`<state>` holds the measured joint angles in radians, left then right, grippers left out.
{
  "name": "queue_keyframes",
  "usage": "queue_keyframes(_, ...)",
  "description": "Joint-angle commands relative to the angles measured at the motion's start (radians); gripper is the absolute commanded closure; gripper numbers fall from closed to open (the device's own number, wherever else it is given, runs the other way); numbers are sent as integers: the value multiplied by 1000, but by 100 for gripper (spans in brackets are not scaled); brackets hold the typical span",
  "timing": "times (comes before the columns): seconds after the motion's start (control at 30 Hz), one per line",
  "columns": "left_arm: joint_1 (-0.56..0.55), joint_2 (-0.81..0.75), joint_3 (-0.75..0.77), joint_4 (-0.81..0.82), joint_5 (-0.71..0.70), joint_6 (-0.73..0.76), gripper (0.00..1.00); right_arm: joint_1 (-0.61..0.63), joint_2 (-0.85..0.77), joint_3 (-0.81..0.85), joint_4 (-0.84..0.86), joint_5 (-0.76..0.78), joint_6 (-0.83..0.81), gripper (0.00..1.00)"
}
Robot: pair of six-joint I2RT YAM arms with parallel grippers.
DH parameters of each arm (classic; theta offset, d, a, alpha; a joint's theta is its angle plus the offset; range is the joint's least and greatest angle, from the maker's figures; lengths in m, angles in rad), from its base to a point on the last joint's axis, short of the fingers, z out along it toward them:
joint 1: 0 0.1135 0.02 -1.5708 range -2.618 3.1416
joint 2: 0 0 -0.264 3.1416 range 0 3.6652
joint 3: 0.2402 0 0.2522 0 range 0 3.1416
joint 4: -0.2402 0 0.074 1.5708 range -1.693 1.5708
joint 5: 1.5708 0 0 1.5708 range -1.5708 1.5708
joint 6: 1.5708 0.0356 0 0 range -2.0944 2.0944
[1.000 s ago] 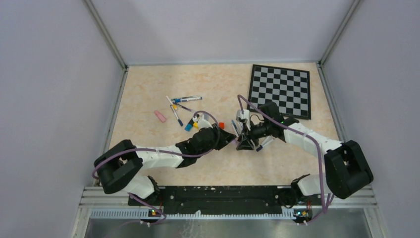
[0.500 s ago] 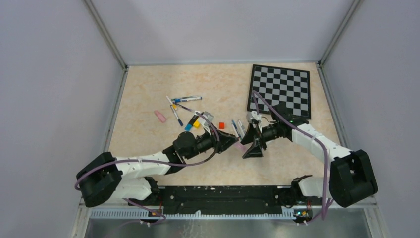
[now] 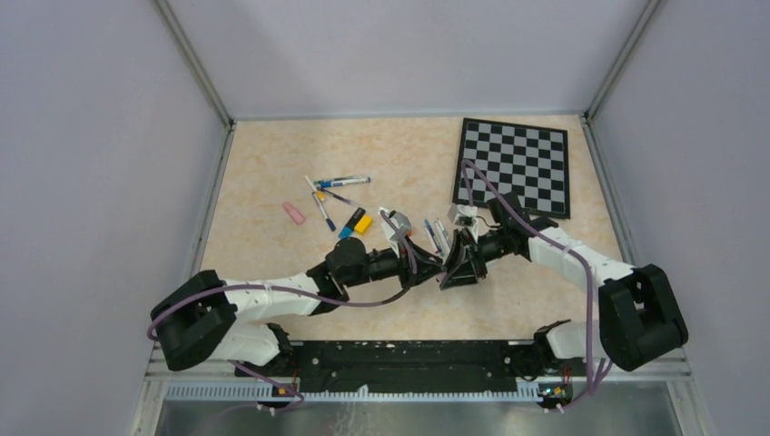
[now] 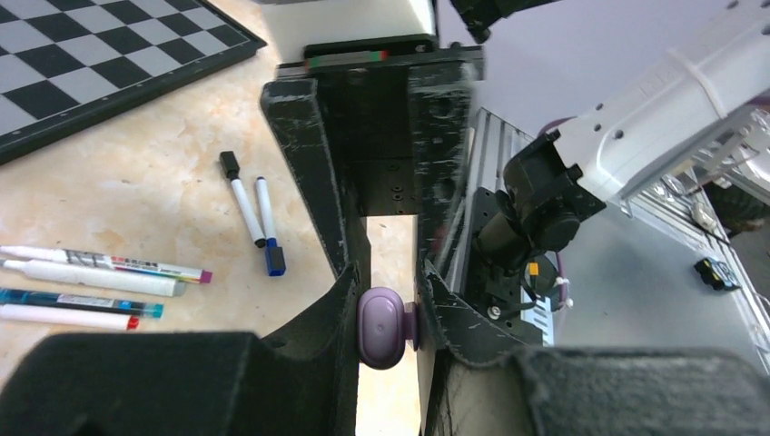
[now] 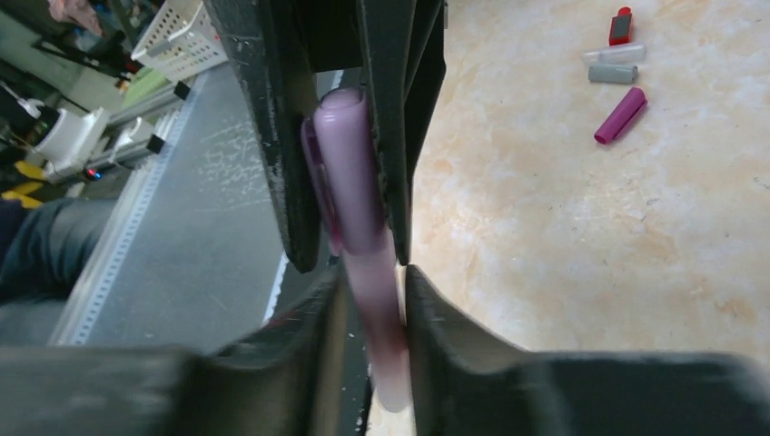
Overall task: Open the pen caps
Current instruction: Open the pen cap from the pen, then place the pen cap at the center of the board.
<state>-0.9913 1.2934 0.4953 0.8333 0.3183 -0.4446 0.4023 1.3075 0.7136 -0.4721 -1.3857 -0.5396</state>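
top external view shows the two arms reaching in toward each other over the middle of the pale table [image 3: 272, 154], the left gripper [image 3: 435, 270] and the right gripper [image 3: 450, 264] nose to nose with a purple pen [image 3: 443, 267] bridging them, lifted off the surface. from the right wrist the pen runs straight away from the camera: its paler length is between the right gripper's own two fingers, which are still closing around it, and its darker, rounded far end sits clamped between the left gripper's fingers just beyond (i cannot make out where the cap ends and the barrel begins). from the left wrist that rounded end shows end-on, squeezed between the left fingers with only the pen's width between them. so the left gripper is closed onto one end of the pen, while the right is still closing on the other. on the table past the right gripper lie a magenta cap [image 5: 621, 115], a grey cap [image 5: 613, 74] and a red and black cap [image 5: 620, 25], close together. two thin white pens [image 4: 243, 204] lie side by side near the chessboard [image 3: 515, 166], and more pens [image 3: 331, 186] are scattered toward the back left.
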Motion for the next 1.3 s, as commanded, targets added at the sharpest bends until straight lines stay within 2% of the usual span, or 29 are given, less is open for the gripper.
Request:
queue_keyframes(0.0, -1, 4, 44, 76, 14, 29, 100, 26, 18, 11, 26, -29, -12, 81)
queue_keyframes(0.03, -1, -1, 40, 76, 1, 28, 100, 26, 20, 15, 8, -18, -31, 100)
queue_keyframes(0.2, 26, -83, -14, 103, -106, 8, 100, 27, 39, 56, -130, 37, -181, 100)
queue_keyframes(0.37, 128, -249, -73, 141, -222, -43, 100, 33, 93, 102, -224, 65, -244, 100)
queue_keyframes(0.57, 260, -398, -61, 89, -221, -61, 100, 44, 116, 116, -246, 104, -239, 100)
queue_keyframes(0.67, 271, -443, -49, -6, -213, -61, 100, 43, 100, 111, -173, 155, -185, 100)
queue_keyframes(0.73, 271, -478, -47, -106, -213, -81, 100, 18, 68, 93, -45, 235, -57, 100)
queue_keyframes(0.87, 272, -570, -85, -338, -256, -179, 100, -112, 1, 31, 208, 386, 183, 100)
queue_keyframes(0.97, 272, -638, -148, -448, -274, -256, 100, -193, -27, -9, 312, 493, 281, 100)
queue_keyframes(1.07, 272, -682, -196, -547, -305, -343, 100, -226, -15, -12, 347, 616, 351, 100)
queue_keyframes(1.27, 272, -662, -197, -712, -309, -392, 100, -235, 125, 76, 282, 623, 341, 100)
